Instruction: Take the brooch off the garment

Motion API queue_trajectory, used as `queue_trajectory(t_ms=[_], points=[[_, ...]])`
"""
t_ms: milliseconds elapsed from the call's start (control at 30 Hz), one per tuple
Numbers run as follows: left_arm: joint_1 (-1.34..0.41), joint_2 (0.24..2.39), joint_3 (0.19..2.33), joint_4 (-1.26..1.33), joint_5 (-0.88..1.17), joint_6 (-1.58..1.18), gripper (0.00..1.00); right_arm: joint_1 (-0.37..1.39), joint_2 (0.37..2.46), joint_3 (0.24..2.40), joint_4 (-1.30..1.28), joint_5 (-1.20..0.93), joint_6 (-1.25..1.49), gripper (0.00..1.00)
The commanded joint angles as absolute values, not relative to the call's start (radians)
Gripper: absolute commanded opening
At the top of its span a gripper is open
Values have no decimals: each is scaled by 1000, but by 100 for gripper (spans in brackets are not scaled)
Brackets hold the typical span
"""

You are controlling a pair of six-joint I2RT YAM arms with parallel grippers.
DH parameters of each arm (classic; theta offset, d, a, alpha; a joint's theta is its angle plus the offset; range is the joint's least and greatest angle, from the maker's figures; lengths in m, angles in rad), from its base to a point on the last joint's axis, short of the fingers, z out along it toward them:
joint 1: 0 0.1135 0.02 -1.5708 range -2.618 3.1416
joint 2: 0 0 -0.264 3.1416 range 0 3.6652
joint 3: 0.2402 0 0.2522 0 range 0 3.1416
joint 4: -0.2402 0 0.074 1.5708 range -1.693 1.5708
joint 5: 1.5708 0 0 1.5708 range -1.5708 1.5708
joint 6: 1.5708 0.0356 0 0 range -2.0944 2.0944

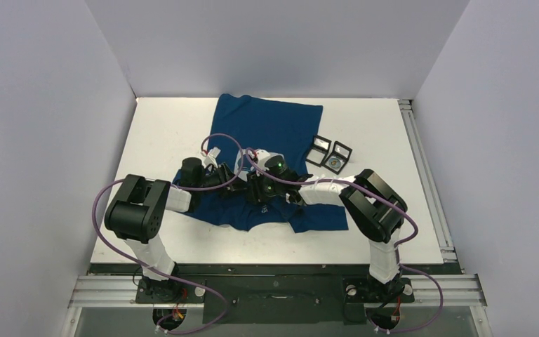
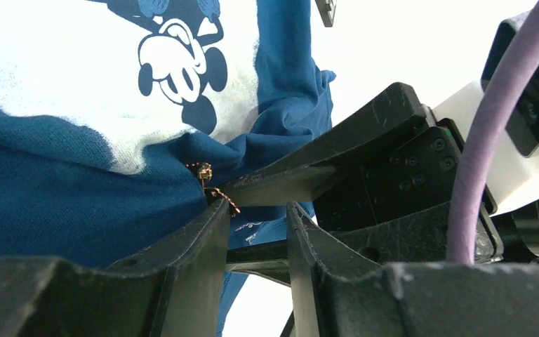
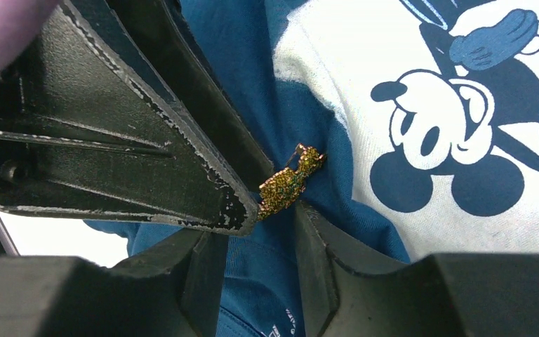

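Observation:
The garment (image 1: 274,123), a dark blue T-shirt with a pale mouse print (image 3: 463,119), lies on the white table (image 1: 168,133). The brooch (image 3: 288,184), a gold glittery piece, is pinned in a fold of blue cloth just below the print. It also shows small in the left wrist view, the brooch (image 2: 205,172) trailing a red-and-black twist. My right gripper (image 3: 261,223) has its jaws a little apart, with the brooch at their tips. My left gripper (image 2: 257,207) is also narrowly open; one of its fingers (image 3: 182,161) touches the brooch's lower end. From above, the arms hide the brooch.
Two small black open boxes (image 1: 318,149) (image 1: 337,157) stand on the table right of the shirt. The two grippers (image 1: 233,179) (image 1: 263,189) meet head-on over the shirt's middle, and a right finger (image 2: 337,154) crosses just beyond my left jaws. White walls enclose the table.

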State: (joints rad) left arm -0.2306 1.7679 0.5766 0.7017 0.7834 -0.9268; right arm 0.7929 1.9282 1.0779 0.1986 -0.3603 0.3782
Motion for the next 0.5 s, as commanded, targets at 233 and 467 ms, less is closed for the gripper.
queue_trajectory(t_ms=[233, 467], points=[[-228, 1774, 574, 776, 829, -943, 38, 785, 1922, 1105, 231, -318, 376, 14], [-146, 1726, 569, 734, 817, -899, 46, 770, 1926, 1089, 245, -342, 379, 0]])
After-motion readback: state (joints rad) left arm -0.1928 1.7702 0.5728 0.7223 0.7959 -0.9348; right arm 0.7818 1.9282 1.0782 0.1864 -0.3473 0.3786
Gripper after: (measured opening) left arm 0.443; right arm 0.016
